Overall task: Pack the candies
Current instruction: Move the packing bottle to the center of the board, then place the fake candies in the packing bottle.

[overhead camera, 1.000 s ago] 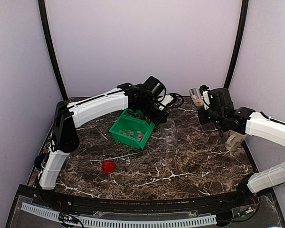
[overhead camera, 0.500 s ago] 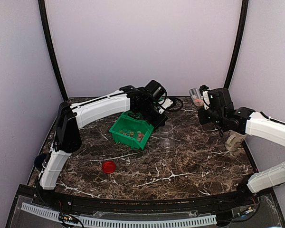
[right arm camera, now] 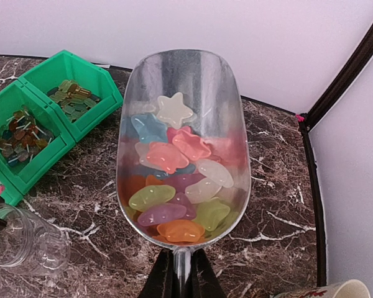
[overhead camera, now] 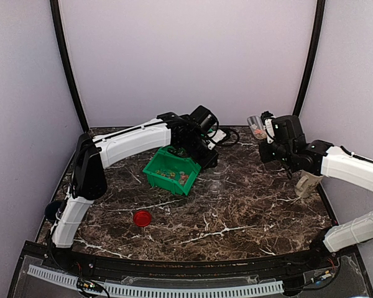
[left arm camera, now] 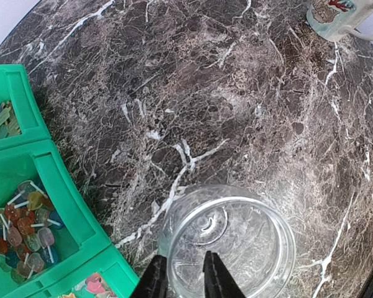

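R gripper (right arm camera: 181, 274) clamped tight on clear scoop (right arm camera: 180, 77) handle; scoop heaped w/ candies (right arm camera: 174, 158), raised over marble table (right arm camera: 273, 186). L gripper (left arm camera: 185, 279) fingers slightly apart astride glass jar (left arm camera: 261, 248) rim, beside green bin (left arm camera: 56, 180); grip unclear

This looks like a robotics lab test cell rather than a home or a shop. Plain pale lilac walls (overhead camera: 186, 56) close in the dark brown, white-veined marble-pattern desk (overhead camera: 248, 211) on three sides; whether they are board or cloth is hard to tell. Thin black curved poles (overhead camera: 65, 62) rise at its far corners. Two white-and-black jointed robot arms (overhead camera: 130, 139) are bolted at the near edge, where a white slotted cable duct (overhead camera: 155, 288) runs. Black cables (overhead camera: 229, 131) loop at the near edge. The few props look staged: a green plastic compartment bin (overhead camera: 171, 171) of small loose candies (left arm camera: 25, 223) and a printed pale ceramic mug (left arm camera: 336, 18) near the right edge.
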You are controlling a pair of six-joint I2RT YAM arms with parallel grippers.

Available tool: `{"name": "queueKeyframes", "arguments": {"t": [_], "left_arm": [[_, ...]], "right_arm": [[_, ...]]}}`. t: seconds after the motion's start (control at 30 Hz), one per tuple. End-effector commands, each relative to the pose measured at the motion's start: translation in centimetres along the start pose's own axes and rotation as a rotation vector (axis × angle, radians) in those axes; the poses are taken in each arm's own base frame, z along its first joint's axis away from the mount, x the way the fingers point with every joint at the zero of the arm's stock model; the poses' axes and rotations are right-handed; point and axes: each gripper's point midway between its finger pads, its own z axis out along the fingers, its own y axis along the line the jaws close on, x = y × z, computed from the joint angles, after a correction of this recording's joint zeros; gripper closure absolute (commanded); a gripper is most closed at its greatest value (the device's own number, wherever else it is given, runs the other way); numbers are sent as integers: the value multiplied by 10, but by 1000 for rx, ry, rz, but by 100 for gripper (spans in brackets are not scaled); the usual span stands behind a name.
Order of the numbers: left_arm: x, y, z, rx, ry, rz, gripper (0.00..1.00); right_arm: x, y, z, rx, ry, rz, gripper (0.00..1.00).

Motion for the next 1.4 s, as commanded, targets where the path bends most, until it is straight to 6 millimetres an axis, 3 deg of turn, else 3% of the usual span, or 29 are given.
{"name": "queueKeyframes", "arguments": {"t": [0.0, 0.37, 0.5, 0.63, 0.9, 1.17, 1.3, 1.37], "left_arm": [[-12, 0, -5, -11, -38, -3, 73], [-47, 15, -37, -59, -156, -24, 43], [-55, 29, -54, -85, -191, -46, 34], [-50, 51, -64, -122, -203, -96, 26], [-30, 101, -91, -190, -286, -248, 15], [16, 142, -106, -226, -323, -387, 14], [44, 151, -105, -237, -308, -431, 13], [56, 167, -109, -270, -317, -463, 13]], "right_arm": [[-16, -3, -4, -4, -51, 38, 100], [-10, 8, -5, -70, -13, 6, 100], [-7, 16, -8, -117, 16, -21, 100], [-6, 24, -13, -171, 44, -53, 100], [4, 46, -21, -301, 106, -125, 100], [15, 74, -34, -392, 167, -227, 100], [18, 83, -42, -427, 186, -257, 100], [18, 86, -46, -445, 192, -259, 100]]}}
